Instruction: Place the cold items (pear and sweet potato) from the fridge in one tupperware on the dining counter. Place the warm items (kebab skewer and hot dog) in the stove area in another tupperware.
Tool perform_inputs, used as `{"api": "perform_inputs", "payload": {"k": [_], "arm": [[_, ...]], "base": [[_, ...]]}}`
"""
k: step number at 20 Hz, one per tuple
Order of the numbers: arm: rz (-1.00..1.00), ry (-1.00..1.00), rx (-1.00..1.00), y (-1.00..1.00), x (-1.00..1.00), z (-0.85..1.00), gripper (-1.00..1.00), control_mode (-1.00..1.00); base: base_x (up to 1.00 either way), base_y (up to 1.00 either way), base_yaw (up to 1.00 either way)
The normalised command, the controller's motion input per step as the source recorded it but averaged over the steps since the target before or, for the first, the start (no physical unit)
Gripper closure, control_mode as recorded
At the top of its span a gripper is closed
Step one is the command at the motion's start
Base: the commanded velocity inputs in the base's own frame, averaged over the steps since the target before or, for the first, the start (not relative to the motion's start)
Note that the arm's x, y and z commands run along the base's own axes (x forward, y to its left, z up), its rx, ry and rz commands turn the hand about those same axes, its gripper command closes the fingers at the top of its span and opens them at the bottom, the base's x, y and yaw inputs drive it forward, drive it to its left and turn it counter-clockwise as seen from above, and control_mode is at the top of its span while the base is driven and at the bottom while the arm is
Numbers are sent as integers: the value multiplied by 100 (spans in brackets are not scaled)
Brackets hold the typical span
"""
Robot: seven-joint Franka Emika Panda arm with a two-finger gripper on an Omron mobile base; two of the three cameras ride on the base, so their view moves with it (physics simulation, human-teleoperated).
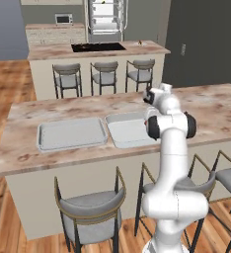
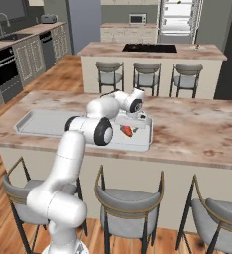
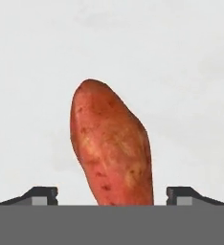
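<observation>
The reddish-orange, tapered sweet potato (image 3: 111, 148) is lying on the pale floor of the shallow grey plastic tupperware (image 2: 146, 140), the one nearer the right end of the brown marbled dining counter (image 2: 197, 131). In the right base view it is sitting roughly in the middle of this container, away from the rims. A second grey tupperware (image 1: 70, 133) is standing just beside it, toward the left end of the counter.

The black two-finger gripper (image 3: 112, 194) is hanging directly above the sweet potato. In the hand view its two tips are standing wide apart, one on each side of the vegetable, and neither is touching it, so the gripper is holding nothing. I judge that the sweet potato is resting freely in the container, which is the right place for a cold item.

In the hand view, the long axis of the sweet potato is running from the bottom edge toward the top, leaning a little to the left. The rounded end is pointing away from the finger tips, and the other end is hidden at the bottom edge between them. The jaws are therefore standing across the short width of the vegetable, which is the sensible way to hold such a long thing.
</observation>
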Motion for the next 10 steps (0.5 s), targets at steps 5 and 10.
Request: {"api": "perform_inputs", "payload": {"k": [5,10], "arm": [[0,-25,1,28,-54,-4,-100,-100],[-3,-12,0,35,-60,18,-100,-100]], "base": [[0,0,0],[0,0,0]]}}
